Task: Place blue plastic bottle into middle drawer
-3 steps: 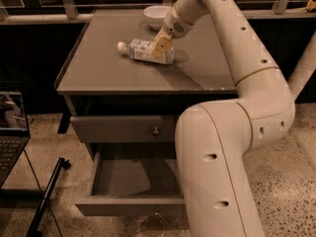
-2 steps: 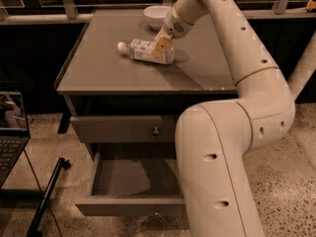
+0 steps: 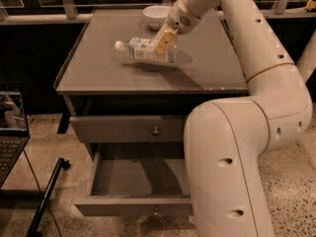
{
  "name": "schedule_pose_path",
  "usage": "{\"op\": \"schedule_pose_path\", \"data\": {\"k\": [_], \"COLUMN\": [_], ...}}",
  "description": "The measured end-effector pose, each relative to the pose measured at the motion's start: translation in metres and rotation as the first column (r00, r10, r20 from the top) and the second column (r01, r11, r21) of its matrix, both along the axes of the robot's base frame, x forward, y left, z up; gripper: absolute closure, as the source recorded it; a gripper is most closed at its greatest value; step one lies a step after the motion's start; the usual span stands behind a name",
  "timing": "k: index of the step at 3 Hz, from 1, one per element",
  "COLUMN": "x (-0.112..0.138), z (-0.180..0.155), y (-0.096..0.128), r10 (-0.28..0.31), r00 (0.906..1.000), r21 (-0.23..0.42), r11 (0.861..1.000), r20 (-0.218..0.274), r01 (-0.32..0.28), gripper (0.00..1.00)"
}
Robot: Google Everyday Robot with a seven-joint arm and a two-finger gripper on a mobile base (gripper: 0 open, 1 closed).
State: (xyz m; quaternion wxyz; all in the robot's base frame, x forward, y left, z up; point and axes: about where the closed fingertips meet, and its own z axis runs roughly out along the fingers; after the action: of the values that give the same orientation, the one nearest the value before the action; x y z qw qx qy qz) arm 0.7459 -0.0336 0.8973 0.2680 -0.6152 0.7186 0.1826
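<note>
The blue plastic bottle (image 3: 140, 50) lies on its side over the grey cabinet top (image 3: 98, 75), white cap pointing left, with a shadow beneath it. My gripper (image 3: 165, 41) comes down from the upper right and is shut across the bottle's right half, its yellowish fingers (image 3: 163, 43) on the body. The middle drawer (image 3: 132, 206) is pulled out below, open, with nothing visible inside. My arm hides the drawer's right part.
A white bowl (image 3: 155, 11) stands at the back of the cabinet top. The upper drawer (image 3: 123, 130) is shut. A laptop (image 3: 10, 127) is raised above the floor at the left, with a black stand leg on the floor.
The bottle and gripper have shifted slightly up; the bottle seems a little raised off the top. The drawer stays open.
</note>
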Motion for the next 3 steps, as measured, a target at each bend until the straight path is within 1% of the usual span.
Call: {"op": "schedule_pose_path", "data": {"k": [1, 2, 3], "x": [-0.025, -0.056, -0.105], "z": [0.028, 0.083, 0.152], "y": [-0.023, -0.053, -0.080], "r10": [-0.044, -0.143, -0.262], "r00": [0.9990, 0.9862, 0.9407], "r21": [0.040, 0.115, 0.203], "r11": [0.998, 0.984, 0.954], "r20": [-0.004, 0.083, 0.216], "r01": [0.044, 0.133, 0.219], "gripper": [1.00, 1.00, 1.00]}}
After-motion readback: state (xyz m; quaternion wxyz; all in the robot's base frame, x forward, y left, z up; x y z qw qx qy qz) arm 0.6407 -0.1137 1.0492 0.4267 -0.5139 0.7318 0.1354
